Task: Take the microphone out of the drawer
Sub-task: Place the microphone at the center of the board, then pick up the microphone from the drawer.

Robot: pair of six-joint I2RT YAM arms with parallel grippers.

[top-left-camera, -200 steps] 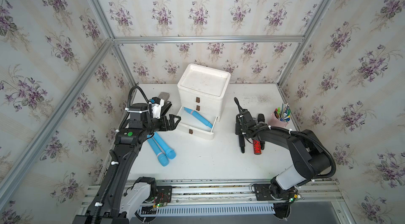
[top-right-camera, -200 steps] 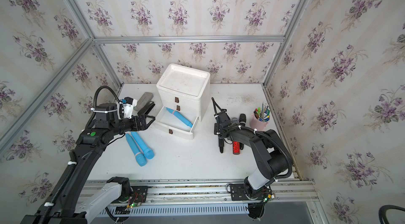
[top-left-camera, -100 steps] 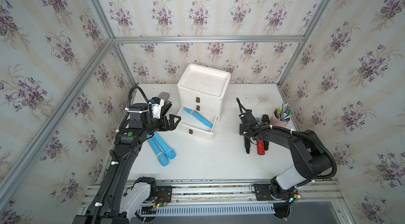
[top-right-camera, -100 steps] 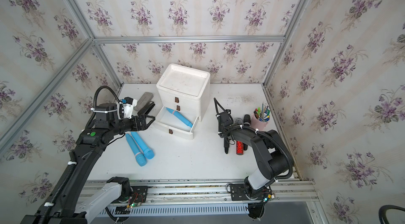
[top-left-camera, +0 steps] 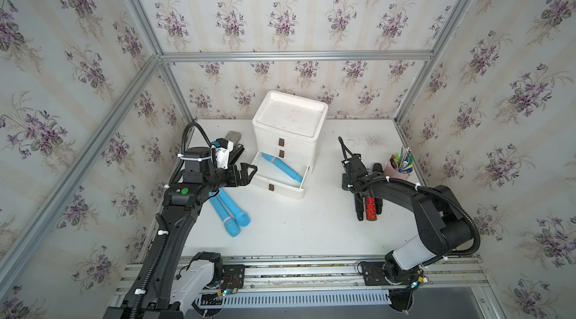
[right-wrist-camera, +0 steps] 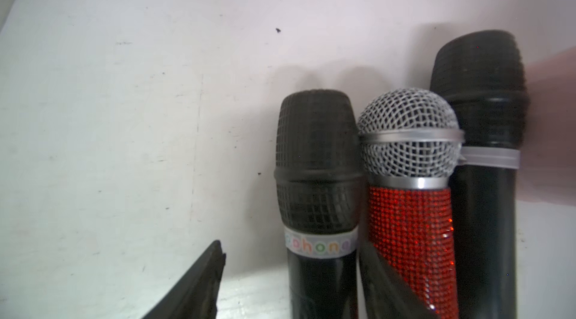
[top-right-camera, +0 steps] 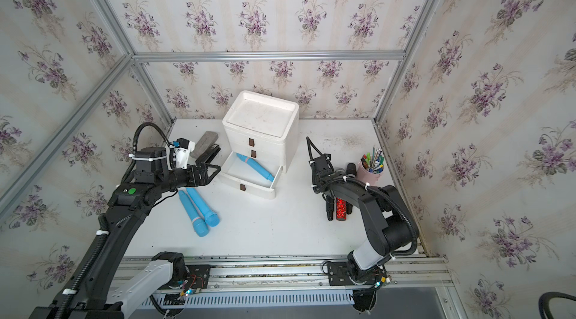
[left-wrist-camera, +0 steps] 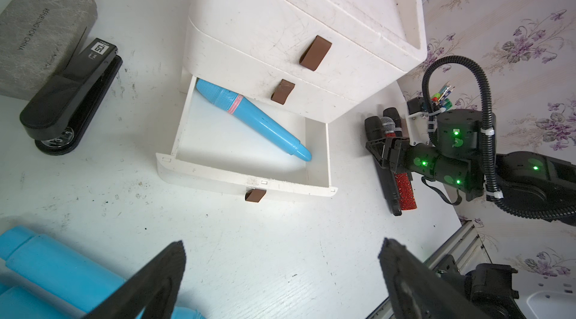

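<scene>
The blue microphone (top-left-camera: 282, 167) lies slantwise inside the open bottom drawer (top-left-camera: 277, 188) of the white cabinet (top-left-camera: 290, 114). The left gripper (top-left-camera: 251, 173) hovers just beside the drawer, jaws wide apart and empty. The right gripper (right-wrist-camera: 290, 249) has its jaws apart around a black microphone (right-wrist-camera: 316, 158) on the table (top-left-camera: 311, 224) (one finger stands clear of it), next to a red microphone (right-wrist-camera: 408, 224).

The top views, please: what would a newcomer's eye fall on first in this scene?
First, the white drawer unit at the back middle of the table, its bottom drawer pulled open with a blue microphone lying diagonally inside. Next come a pair of blue microphones on the table by the left arm, and a red glitter microphone between two black microphones near the pink pen cup.
</scene>
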